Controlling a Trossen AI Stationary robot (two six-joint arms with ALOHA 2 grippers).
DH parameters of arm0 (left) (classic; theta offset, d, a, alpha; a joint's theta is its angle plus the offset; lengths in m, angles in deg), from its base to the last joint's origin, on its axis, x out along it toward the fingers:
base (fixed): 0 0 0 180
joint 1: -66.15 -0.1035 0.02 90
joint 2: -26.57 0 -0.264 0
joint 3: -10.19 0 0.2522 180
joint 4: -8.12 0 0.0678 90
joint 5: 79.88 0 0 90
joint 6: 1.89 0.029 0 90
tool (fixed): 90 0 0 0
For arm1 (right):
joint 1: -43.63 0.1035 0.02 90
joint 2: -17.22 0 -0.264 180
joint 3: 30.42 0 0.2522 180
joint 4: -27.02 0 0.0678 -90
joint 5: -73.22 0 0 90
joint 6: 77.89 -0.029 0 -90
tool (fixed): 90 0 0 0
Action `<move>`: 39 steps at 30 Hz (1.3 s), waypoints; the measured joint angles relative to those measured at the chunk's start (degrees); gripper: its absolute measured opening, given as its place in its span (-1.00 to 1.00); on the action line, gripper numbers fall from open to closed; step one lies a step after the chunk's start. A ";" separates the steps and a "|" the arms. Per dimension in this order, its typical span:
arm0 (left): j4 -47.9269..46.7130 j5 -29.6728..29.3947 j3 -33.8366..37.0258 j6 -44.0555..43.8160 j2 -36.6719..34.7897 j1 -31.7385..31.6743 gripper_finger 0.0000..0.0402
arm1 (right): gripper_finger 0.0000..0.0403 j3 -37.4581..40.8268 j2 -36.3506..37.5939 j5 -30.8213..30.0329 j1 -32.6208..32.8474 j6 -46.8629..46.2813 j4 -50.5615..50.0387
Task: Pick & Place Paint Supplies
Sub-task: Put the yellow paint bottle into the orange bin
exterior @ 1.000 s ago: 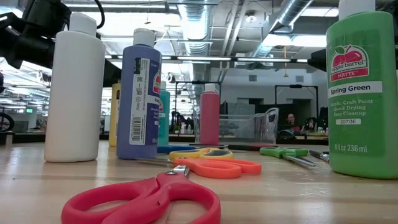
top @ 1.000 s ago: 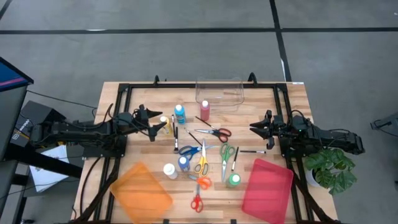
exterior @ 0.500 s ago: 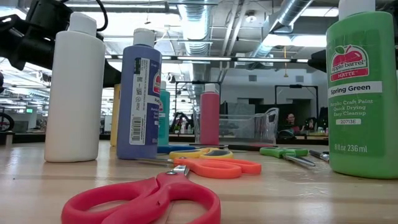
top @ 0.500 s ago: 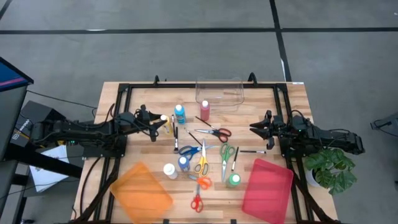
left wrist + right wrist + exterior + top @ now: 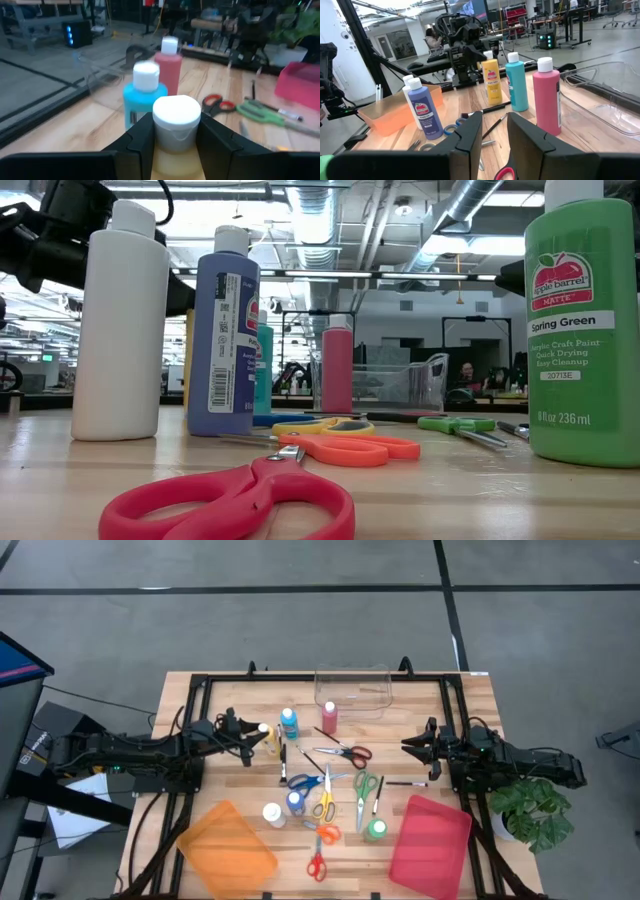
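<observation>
High view: the left gripper (image 5: pixel 262 737) is at the yellow bottle (image 5: pixel 270 740) on the table's left half, just beside the teal bottle (image 5: pixel 289 722). In the left wrist view the fingers (image 5: pixel 141 137) press against both sides of the yellow bottle just under its white cap, so the bottle is gripped, standing upright; whether it is off the wood I cannot tell.

The right gripper (image 5: pixel 408 747) waits over the right half, near a thin brush (image 5: pixel 405 783). Its fingers (image 5: pixel 470 131) stand a narrow gap apart with nothing between them.

The task looks barely begun. The clear bin (image 5: pixel 352 688) at the far edge appears empty, and so do the orange tray (image 5: pixel 227 845) and red tray (image 5: pixel 431 845) at the near edge. Everything else lies loose in the middle: the pink bottle (image 5: pixel 329 717), blue bottle (image 5: pixel 295 802), white bottle (image 5: pixel 272 813) and green bottle (image 5: pixel 376 829), the scissors (image 5: pixel 344 751) in several colours, and the brushes. Which container takes which item the pictures do not say, so nearly all of the sorting is left.
</observation>
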 joint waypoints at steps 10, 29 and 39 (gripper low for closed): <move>-0.33 -0.06 -3.46 0.15 0.00 0.00 -0.46 | -0.56 -0.02 -0.02 0.00 0.00 0.00 0.00; -0.35 2.40 -10.30 0.35 -0.02 3.66 -0.46 | -0.56 0.00 -0.01 0.00 0.00 0.00 0.04; -0.61 2.38 -13.93 0.76 -0.07 8.73 -0.46 | -0.56 0.00 -0.01 0.02 0.00 0.00 0.07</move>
